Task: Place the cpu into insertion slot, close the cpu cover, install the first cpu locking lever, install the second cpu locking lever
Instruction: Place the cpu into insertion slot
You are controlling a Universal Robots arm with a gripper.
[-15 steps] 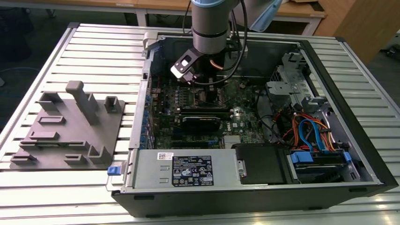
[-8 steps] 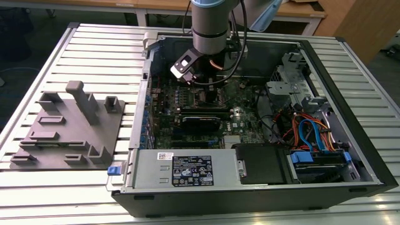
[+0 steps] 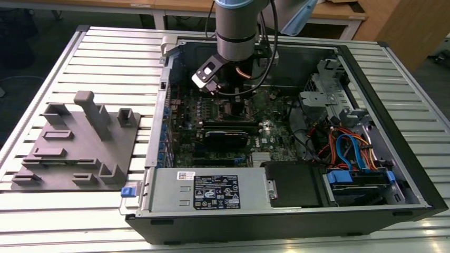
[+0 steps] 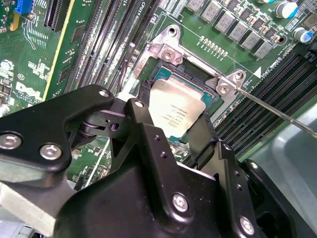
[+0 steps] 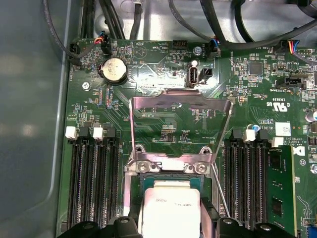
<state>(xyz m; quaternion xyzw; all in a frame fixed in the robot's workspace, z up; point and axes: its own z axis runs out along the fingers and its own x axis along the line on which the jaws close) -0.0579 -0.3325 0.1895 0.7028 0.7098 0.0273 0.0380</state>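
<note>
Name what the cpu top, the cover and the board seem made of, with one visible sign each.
The cpu top: dull silvery metal with a soft, matte sheen. The cover: thin bare metal, probably steel, bright and glinting along its edges. The board: green coated laminate, likely fibreglass, glossy where light glares off it.

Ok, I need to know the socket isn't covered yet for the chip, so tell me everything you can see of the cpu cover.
The cpu cover is a thin silvery metal frame with a big square window; green board shows through it. It looks swung open, leaning back from the insertion slot, joined at a screwed bracket on the slot's edge. Nothing grips it. The hand holds the cpu beside that bracket.
</note>
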